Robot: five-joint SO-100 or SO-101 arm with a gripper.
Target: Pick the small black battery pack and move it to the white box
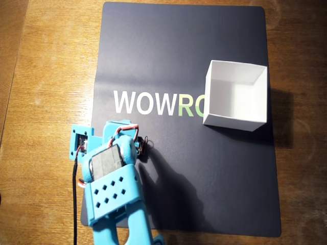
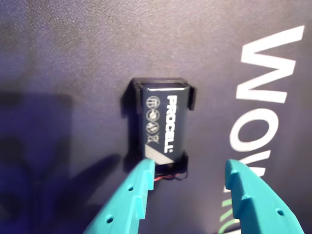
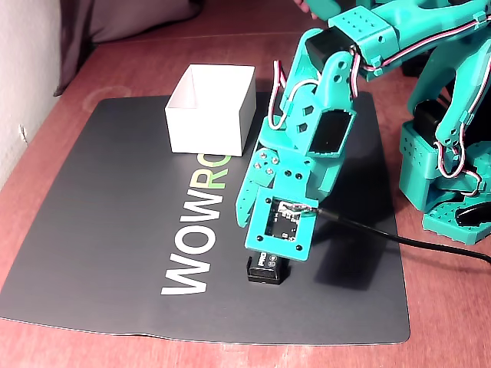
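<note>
We see the battery pack lying on the dark mat, our claw spread apart just above its near end, gripping nothing; the lift and carry to the empty white box remain

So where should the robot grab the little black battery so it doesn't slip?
Probably across the two long sides of the battery pack, around its middle, coming straight down from above. It lies flat on the mat, and the long sides look straight and parallel. The gripper hangs over its wired end with jaws open, about wide enough.
</note>
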